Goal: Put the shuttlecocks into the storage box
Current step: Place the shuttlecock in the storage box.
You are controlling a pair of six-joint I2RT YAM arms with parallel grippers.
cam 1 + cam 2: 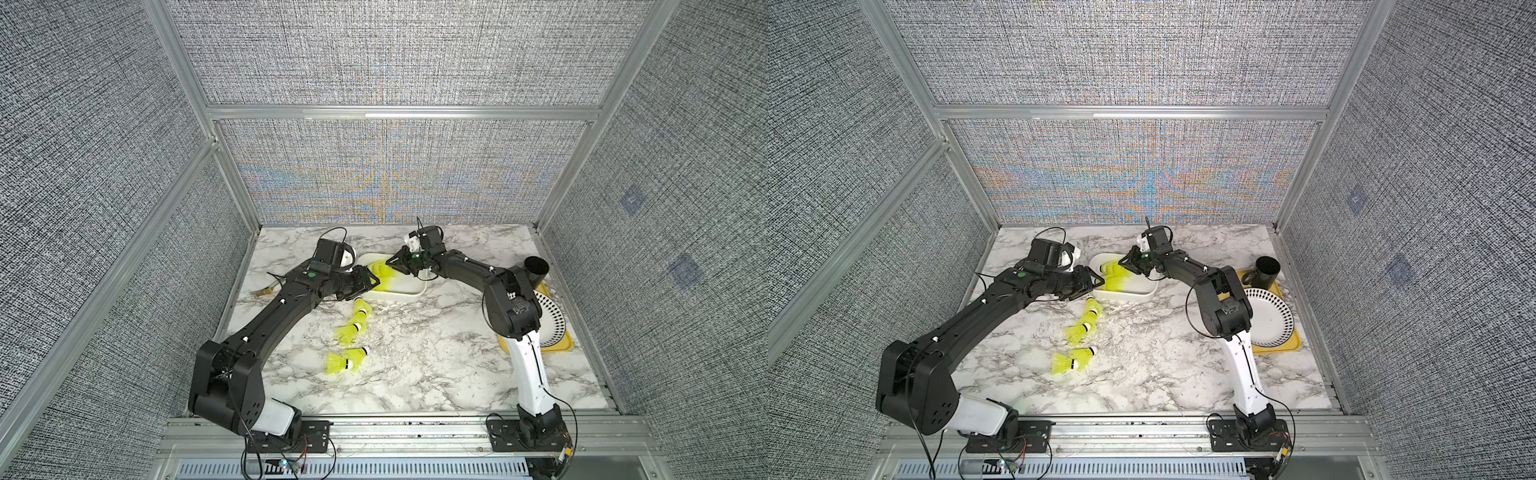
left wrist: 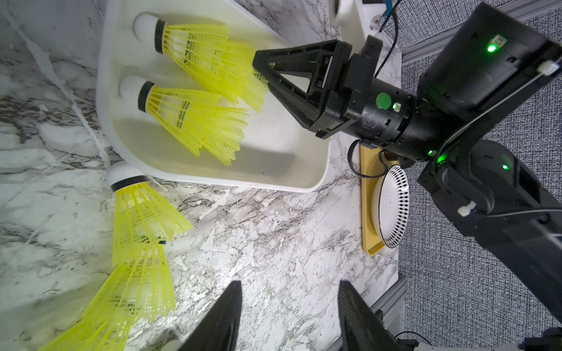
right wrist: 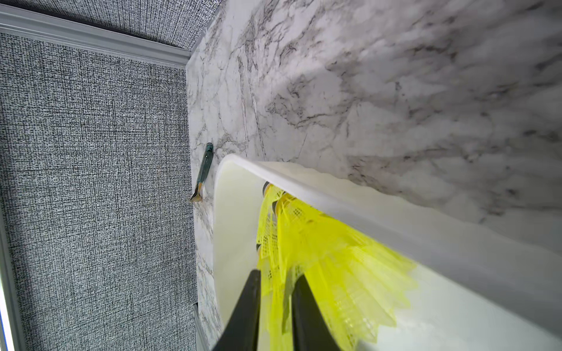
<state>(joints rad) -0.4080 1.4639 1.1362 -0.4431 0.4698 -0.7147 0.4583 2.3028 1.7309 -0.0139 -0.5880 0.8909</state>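
The white storage box (image 1: 403, 297) stands at the back middle of the marble table. Two yellow-green shuttlecocks (image 2: 188, 45) (image 2: 182, 112) lie side by side in it, white caps toward one end. My right gripper (image 1: 388, 262) hangs over the box; its jaws (image 3: 276, 291) stand a little apart around the skirt edge of the farther one. Several more shuttlecocks (image 1: 360, 309) (image 1: 338, 363) lie on the table in front of the box, some nested. My left gripper (image 1: 374, 282) hovers open and empty at the box's near left corner (image 2: 289, 304).
A yellow tray (image 1: 1275, 348) at the right edge carries a patterned white plate (image 1: 1266, 320) and a black cup (image 1: 1266, 270). A fork (image 3: 203, 170) lies by the left wall. Fabric walls with metal rails close in the table on three sides.
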